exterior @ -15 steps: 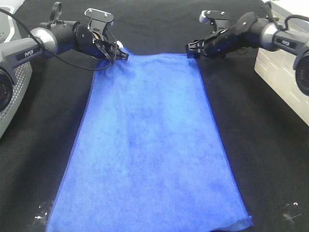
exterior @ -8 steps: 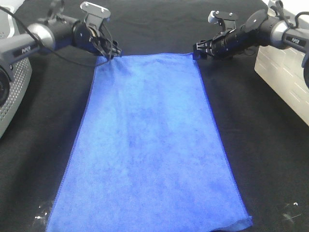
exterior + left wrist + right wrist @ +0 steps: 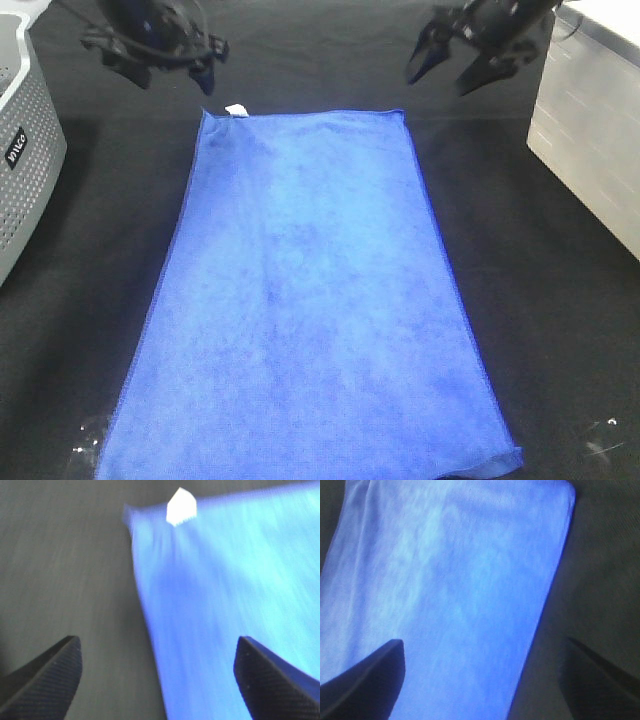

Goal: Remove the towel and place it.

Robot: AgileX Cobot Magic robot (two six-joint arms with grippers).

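A blue towel (image 3: 310, 300) lies flat on the black-covered table (image 3: 560, 330), its long axis running from the near edge toward the far side, the far end narrower in the high view. Its small white tag (image 3: 236, 109) sits at the far left corner, pointing away from the cloth. The near end is cut off by the bottom of the high view at the left corner, and the near right corner (image 3: 510, 460) curls slightly.

Above the far left corner hangs the left pincer (image 3: 165, 62), fingers spread and holding nothing, clear of the cloth. Above and just right of the far right corner hangs the right pincer (image 3: 452, 62), fingers likewise spread wide and empty. Both arms are mostly cut off by the top of the high view.

From the left wrist, the tag (image 3: 180, 506) and the towel's edge (image 3: 145, 610) show blurred between two dark fingertips (image 3: 50, 675). From the right wrist, the towel (image 3: 455, 590) is also blurred.

A grey perforated box (image 3: 25, 160) stands at the far left, and a white casing (image 3: 590, 140) at the far right, both partly out of frame.
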